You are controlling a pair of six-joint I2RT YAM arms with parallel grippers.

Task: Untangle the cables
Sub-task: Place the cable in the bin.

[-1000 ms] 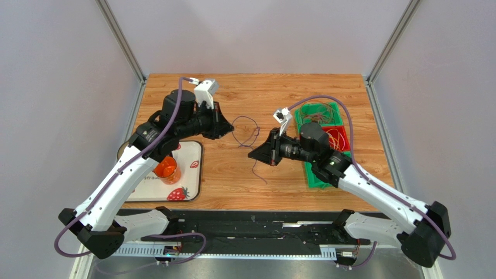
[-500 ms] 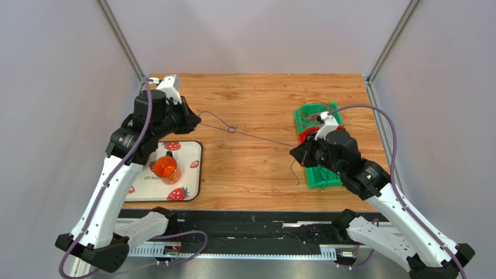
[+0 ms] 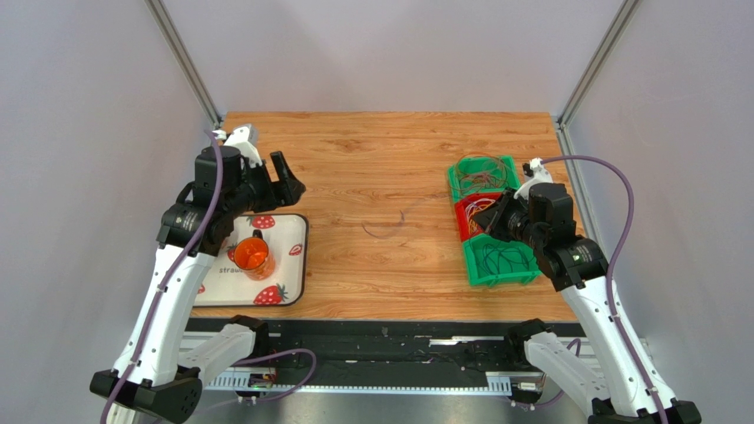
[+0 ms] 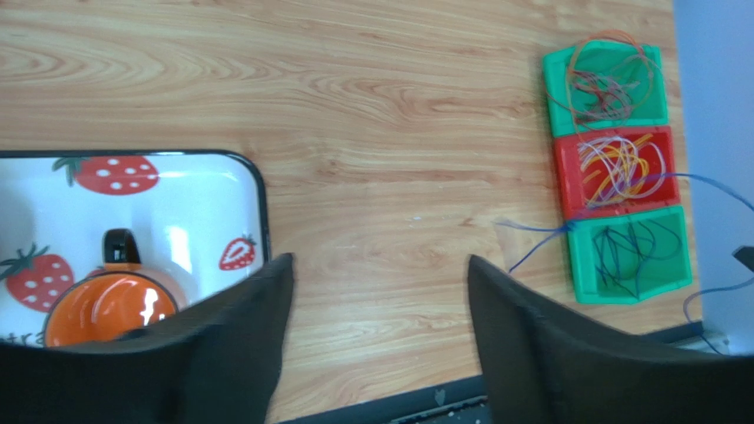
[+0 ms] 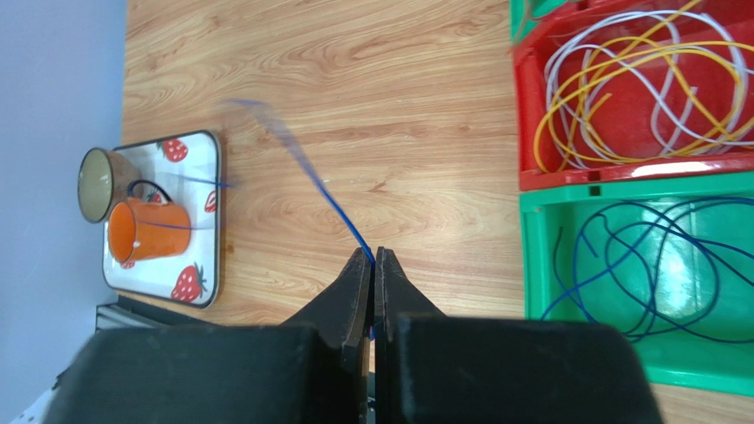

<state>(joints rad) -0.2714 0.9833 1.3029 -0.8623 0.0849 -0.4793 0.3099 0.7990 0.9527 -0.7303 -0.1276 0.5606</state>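
Clearly the right hand [image 5: 373,256] is clenched on a hair-thin blue cable [image 5: 332,208] that stretches, blurred, over the wood-grain tabletop [image 3: 372,159]. Other cables [image 5: 637,79] lie coiled in glossy plastic bins [image 5: 529,115] along its right edge. The left hand [image 4: 378,265] gapes empty above the rounded strawberry-print tray [image 4: 203,203] by the left edge. Plain grey walls [image 3: 88,132] surround.

Probably a robotics lab test cell: plain grey panel walls [image 3: 80,132] on metal frame posts [image 3: 184,62] enclose a wooden table [image 3: 380,150] carrying bolted robot arms [image 3: 168,291].
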